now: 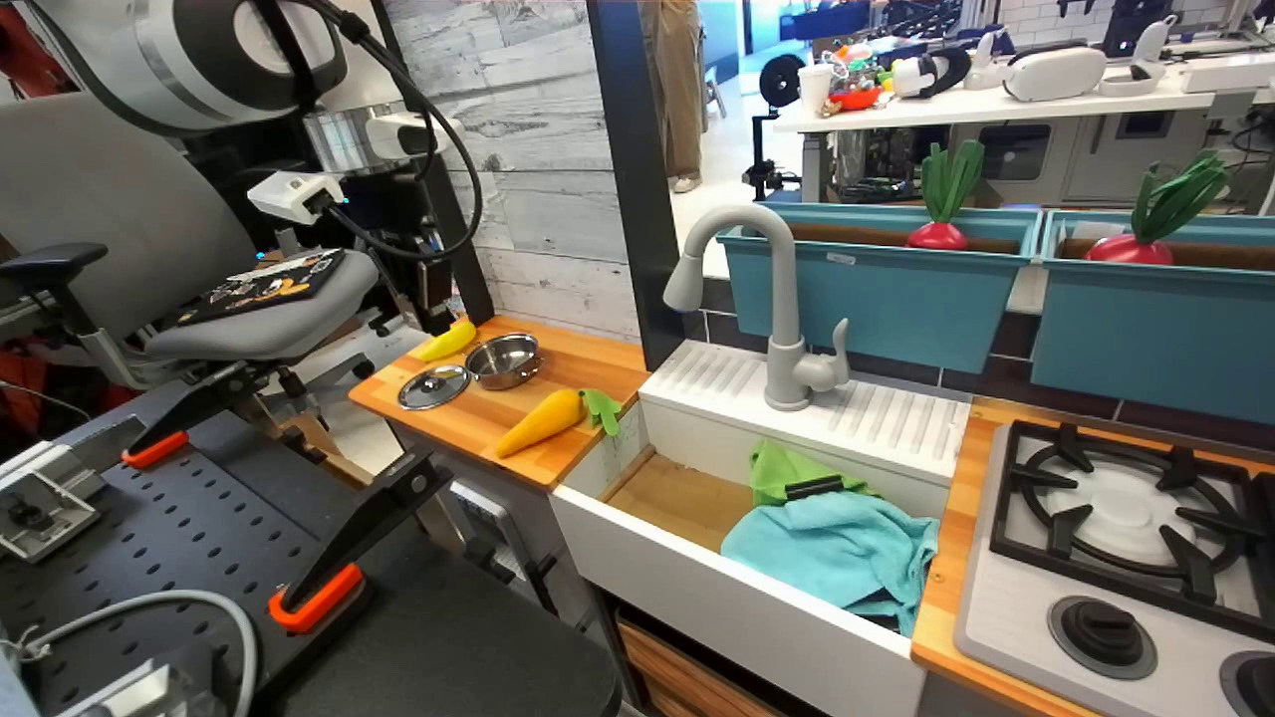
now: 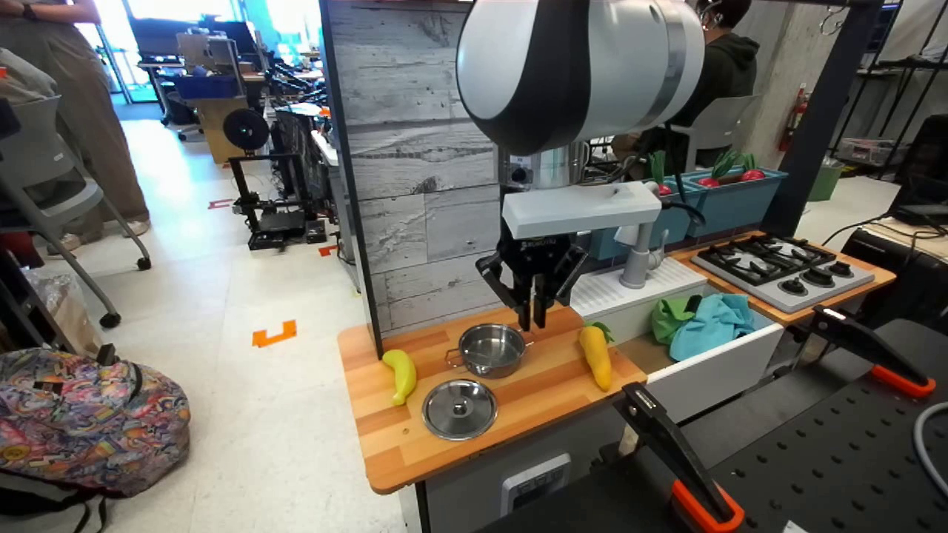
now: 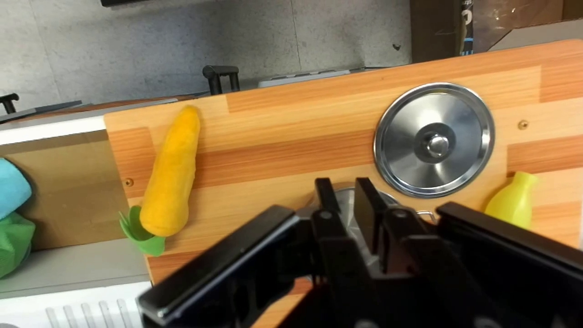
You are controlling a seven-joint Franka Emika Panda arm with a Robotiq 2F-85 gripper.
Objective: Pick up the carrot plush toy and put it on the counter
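Orange plush carrot lies below the closed tool, off to one side.

I have the carrot plush toy left of centre on the wooden desk, tapered tip toward the top, green tuft crossing the edge by the sink. My end effector fills the lower middle, its fingers closed, partly hiding a metal pot. I see a lid at upper right, a yellow toy at right, a blue cloth far left.
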